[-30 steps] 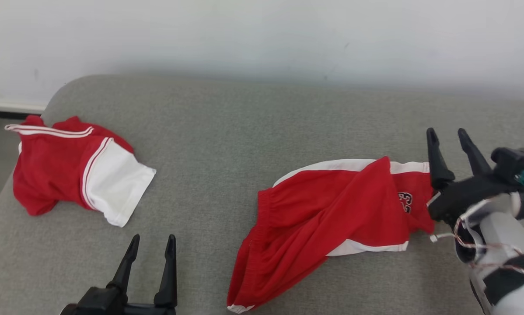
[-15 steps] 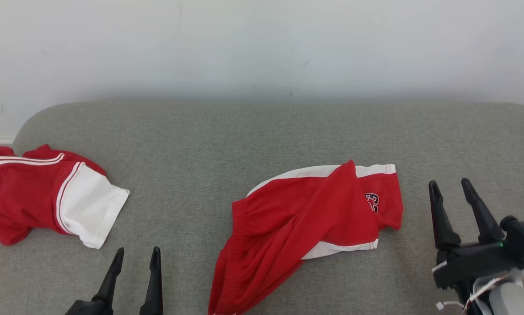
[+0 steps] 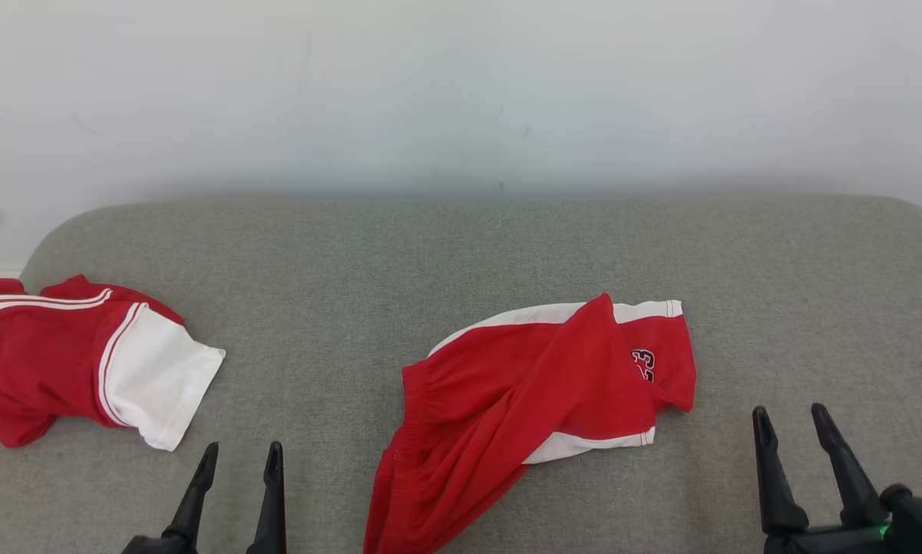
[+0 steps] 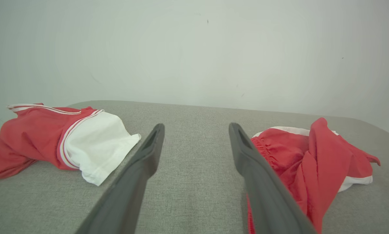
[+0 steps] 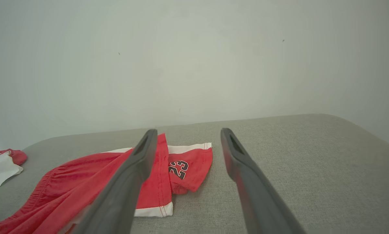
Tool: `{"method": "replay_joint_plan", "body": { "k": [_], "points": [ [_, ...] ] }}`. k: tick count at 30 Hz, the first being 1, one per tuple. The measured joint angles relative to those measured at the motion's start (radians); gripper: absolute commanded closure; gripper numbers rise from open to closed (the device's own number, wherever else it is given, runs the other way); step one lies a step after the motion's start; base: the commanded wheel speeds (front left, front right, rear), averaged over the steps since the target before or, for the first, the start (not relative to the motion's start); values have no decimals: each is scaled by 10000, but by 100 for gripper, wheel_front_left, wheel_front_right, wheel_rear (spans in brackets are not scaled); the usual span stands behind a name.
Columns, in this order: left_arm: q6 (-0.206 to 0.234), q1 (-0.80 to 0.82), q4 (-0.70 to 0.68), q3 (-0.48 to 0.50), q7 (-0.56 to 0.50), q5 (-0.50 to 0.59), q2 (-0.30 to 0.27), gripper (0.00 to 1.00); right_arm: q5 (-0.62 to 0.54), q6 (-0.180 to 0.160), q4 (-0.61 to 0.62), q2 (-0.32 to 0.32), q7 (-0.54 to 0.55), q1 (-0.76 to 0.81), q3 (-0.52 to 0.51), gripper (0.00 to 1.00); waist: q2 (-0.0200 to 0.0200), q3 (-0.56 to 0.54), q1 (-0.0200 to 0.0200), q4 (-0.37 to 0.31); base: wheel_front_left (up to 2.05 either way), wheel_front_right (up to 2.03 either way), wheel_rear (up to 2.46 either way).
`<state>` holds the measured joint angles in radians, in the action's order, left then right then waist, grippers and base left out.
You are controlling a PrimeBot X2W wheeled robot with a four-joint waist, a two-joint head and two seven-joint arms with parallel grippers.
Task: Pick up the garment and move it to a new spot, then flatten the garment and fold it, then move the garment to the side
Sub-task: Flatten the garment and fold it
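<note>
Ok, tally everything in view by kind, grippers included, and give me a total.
Shorts: 1
Top: 1
Grippers: 2 (left gripper, right gripper, both open and empty)
Total: 4

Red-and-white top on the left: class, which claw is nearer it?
Left. The left claw is just right of the top, nearer the robot; the right claw is far right, beyond the red shorts.

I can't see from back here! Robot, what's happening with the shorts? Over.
Left gripper, right gripper open, holding nothing. Crumpled red-and-white cloth shorts loose on grey cushion, unfolded. Other red-and-white garment apart, left.
</note>
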<state>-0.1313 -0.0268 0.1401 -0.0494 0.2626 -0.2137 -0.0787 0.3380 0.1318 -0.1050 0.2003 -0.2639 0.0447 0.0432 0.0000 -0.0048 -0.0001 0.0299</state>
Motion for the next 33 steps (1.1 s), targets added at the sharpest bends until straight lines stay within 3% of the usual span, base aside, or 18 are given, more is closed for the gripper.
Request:
{"method": "replay_joint_plan", "body": {
  "k": [15,29,33],
  "points": [
    [0,-546,-293,825,0,527,-42,0,-598,0,334,-648,0,965,-188,0,-1,-160,0,127,0,0,0],
    [0,-749,-376,970,0,633,59,0,-602,0,199,-755,0,1062,-188,0,0,-176,0,205,0,0,0],
    [0,-755,-403,863,0,633,58,0,-669,0,0,-508,-2,1012,144,0,0,-155,0,197,0,0,0]
  ]
}}
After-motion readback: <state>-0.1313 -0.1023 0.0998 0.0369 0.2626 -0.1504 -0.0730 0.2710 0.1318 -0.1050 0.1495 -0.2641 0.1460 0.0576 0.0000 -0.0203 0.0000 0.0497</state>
